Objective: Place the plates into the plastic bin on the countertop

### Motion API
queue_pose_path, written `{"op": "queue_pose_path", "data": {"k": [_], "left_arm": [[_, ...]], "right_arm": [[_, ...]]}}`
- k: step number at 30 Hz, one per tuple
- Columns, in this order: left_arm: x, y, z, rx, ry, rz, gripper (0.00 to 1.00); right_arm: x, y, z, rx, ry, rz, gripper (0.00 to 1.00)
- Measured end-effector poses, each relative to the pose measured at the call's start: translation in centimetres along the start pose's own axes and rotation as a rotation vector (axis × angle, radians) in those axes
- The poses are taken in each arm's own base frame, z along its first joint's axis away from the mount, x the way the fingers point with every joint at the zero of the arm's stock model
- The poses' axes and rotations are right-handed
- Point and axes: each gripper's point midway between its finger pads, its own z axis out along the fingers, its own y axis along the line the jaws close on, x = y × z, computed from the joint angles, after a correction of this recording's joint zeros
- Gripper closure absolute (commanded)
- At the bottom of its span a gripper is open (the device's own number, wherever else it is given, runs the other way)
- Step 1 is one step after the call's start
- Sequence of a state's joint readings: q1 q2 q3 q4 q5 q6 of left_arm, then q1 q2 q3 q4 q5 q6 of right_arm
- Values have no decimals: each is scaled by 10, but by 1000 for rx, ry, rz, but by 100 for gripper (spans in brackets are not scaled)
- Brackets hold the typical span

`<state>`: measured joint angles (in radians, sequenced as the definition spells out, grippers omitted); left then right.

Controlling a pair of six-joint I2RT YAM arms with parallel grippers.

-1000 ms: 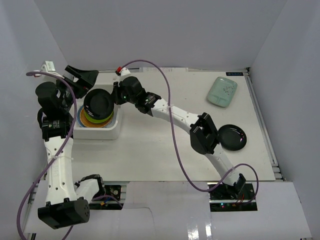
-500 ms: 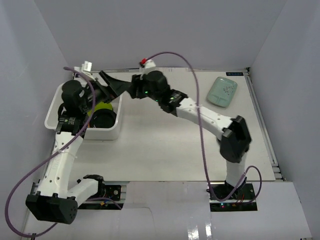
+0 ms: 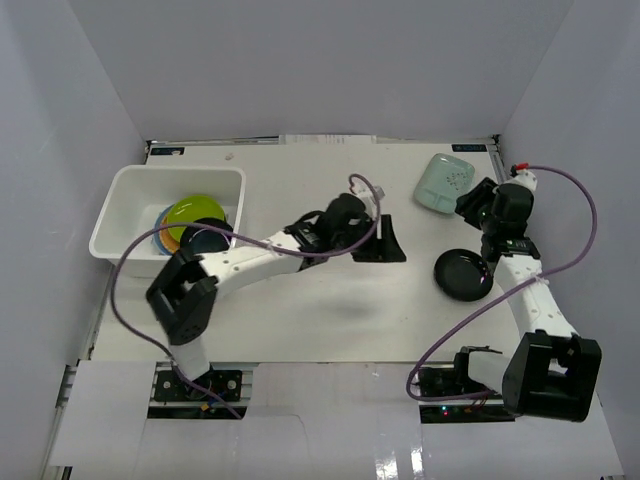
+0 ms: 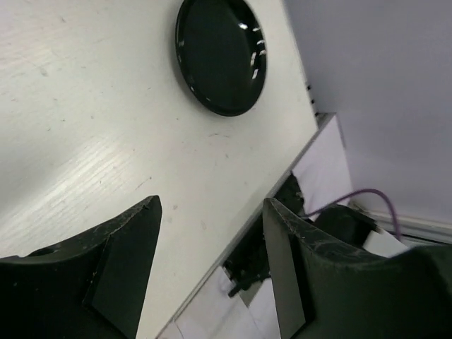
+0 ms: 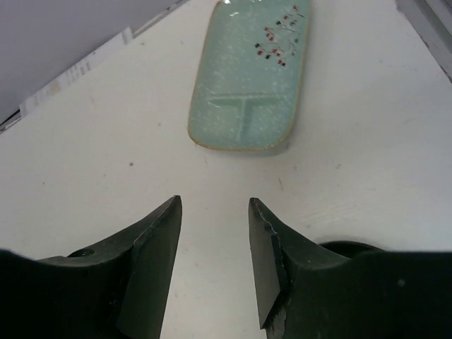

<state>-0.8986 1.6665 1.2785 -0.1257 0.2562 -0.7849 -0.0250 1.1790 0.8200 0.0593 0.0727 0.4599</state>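
Observation:
The plastic bin (image 3: 112, 215) stands at the back left of the countertop (image 3: 300, 300). In it lie a light blue plate (image 3: 160, 228), a lime green plate (image 3: 190, 212) and a black plate (image 3: 207, 240). A second black plate (image 3: 463, 272) (image 4: 221, 53) lies on the right, its rim (image 5: 346, 247) showing by my right finger. A mint rectangular plate (image 3: 446, 182) (image 5: 253, 74) lies at the back right. My left gripper (image 3: 392, 245) (image 4: 210, 203) hangs open and empty mid-table, left of that black plate. My right gripper (image 3: 466, 203) (image 5: 215, 200) is open and empty, just short of the mint plate.
My left arm (image 3: 260, 255) stretches from the bin's front corner across the middle of the countertop. Purple cables (image 3: 560, 250) loop beside both arms. Pale grey walls enclose the table, and its front edge (image 4: 268, 205) shows beyond the left gripper.
Both grippers have left the bin: the left swung to mid-table, the right swept to the back right by the mint plate with its jaws now apart. A black plate now lies in the bin.

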Motion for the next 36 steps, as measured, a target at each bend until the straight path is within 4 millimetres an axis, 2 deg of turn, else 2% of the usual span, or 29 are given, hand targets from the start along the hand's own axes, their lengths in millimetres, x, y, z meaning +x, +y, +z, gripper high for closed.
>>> {"op": "queue_pose_path", "data": {"k": [2,4,10,12,17,18,20,21,22,23,27,30,32,34,36], "left_arm": [[27,9,40,-38,70,8,29],[52,22,75,-80,128,14,29],[87,48,147,-138,190,24,29],[92,53,166,-143,189,13,31],[81,43,194,-112,152,11,37],[78,42,200,-107,143,12,44],[75,42,211,-113,124,13,50],[73,42,217,-113,115,18,59],[72,42,222,-116,104,21,63],[73,44,225,-124,100,18,67],[72,46,233,-137,77,5,100],[71,44,233,-128,64,-8,100],[75,47,222,-131,61,-10,100],[76,55,198,-158,57,-1,100],[79,65,163,-194,66,14,100]], "right_arm": [[9,-22,-10,24,23,33,51],[5,-28,-20,15,13,52,52],[-28,-1,-52,-130,-75,50,52],[-33,7,-58,-171,-82,53,53],[-28,23,-64,-261,-46,56,53],[-27,25,-65,-274,-42,58,53],[-24,29,-68,-296,-35,64,53],[-22,30,-69,-306,-31,66,53],[-19,31,-71,-313,-26,68,53],[-18,31,-72,-319,-26,68,53],[-16,35,-77,-343,-22,75,53],[-16,36,-80,-348,-28,75,52],[-18,37,-82,-350,-35,72,50],[-19,38,-83,-352,-38,73,48],[-20,39,-84,-356,-40,78,44]]}}
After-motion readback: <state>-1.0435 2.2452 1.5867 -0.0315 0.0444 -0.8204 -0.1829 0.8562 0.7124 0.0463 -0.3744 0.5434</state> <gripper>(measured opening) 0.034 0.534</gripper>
